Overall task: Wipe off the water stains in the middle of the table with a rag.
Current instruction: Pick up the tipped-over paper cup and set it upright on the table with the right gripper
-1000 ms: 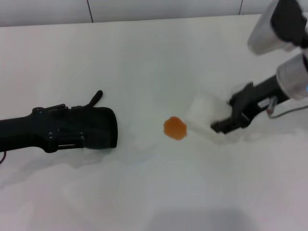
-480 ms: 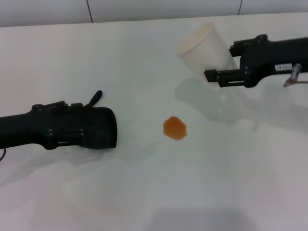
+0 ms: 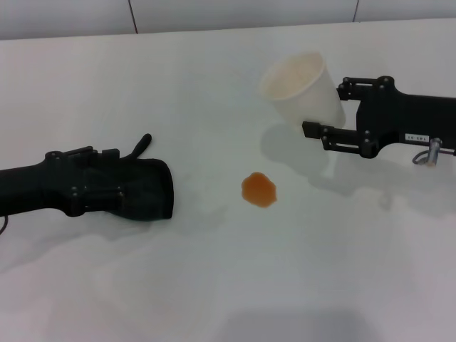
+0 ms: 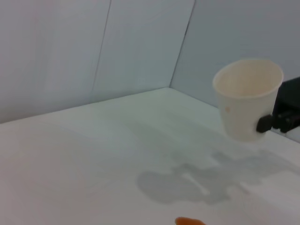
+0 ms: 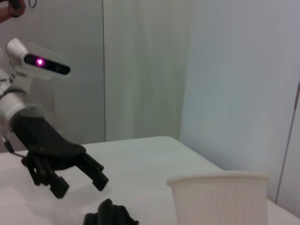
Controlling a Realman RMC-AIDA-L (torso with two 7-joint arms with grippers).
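cup: white paper cup (image 5: 219, 199) sits right up close, only its rim and upper wall showing, upright
left gripper: black left gripper (image 5: 78, 181) farther off, fingers spread apart, hanging just above the table
rag: dark lump of the rag (image 5: 110, 214) right under those fingers, partly cut off at the edge
table: white table (image 5: 140, 161) runs back to a pale wall
arm: white-and-black arm segment with a pink-purple light
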